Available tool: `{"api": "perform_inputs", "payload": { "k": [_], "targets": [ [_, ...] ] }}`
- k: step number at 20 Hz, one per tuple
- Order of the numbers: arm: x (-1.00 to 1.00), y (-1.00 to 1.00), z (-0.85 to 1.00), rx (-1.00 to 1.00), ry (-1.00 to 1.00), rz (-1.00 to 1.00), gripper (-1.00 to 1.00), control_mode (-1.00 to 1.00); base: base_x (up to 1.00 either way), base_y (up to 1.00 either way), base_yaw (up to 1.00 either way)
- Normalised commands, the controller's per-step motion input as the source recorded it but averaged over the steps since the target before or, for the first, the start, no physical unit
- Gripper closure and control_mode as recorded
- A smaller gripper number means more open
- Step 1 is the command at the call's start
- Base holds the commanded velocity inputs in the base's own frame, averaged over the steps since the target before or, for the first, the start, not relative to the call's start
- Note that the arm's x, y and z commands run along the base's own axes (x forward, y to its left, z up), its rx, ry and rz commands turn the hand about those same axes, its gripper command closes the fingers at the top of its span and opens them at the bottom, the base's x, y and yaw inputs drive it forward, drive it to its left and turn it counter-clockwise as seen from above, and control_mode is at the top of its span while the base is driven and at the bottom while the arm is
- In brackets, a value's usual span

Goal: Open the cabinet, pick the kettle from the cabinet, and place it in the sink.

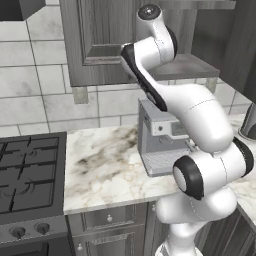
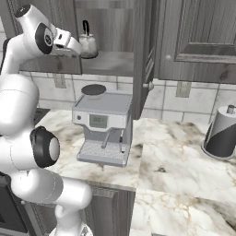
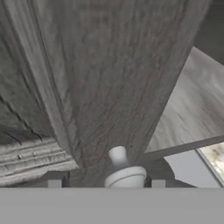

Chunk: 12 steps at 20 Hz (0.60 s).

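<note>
The dark wood wall cabinet (image 2: 115, 27) has its right door (image 2: 143, 46) swung out edge-on, with the knob (image 2: 148, 85) at its lower corner. The small silvery kettle (image 2: 87, 45) with its black arched handle stands on the shelf (image 1: 187, 65) inside. Just left of the kettle is my gripper (image 2: 76, 47), in front of the cabinet's left door (image 1: 100, 35). In the hand view my gripper (image 3: 106, 181) is open, with a pale round knob (image 3: 125, 170) on a wooden door (image 3: 109, 78) between the fingertips, neither clearly touching it. The sink is out of view.
A boxy grey coffee machine (image 2: 103, 129) stands on the marble counter (image 1: 105, 165) right under the open cabinet. The black stove (image 1: 27, 175) lies to the left. At the right stands a grey and black canister (image 2: 223, 133). Another closed wall cabinet door (image 2: 198, 32) hangs to the right.
</note>
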Motion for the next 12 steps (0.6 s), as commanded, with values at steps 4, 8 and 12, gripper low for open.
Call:
{"api": "perform_inputs", "payload": {
  "k": [4,8,12],
  "targets": [
    [-0.01,0.0,-0.13,0.24,0.0,-0.02,1.0,-1.0,0.0,0.0,0.0],
    [0.14,0.02,-0.04,0.21,-0.04,0.0,1.0,-1.0,0.0,0.0,0.0],
    [0.03,0.07,-0.08,0.19,-0.07,0.0,1.0,-1.0,0.0,0.0,0.0]
  ]
}}
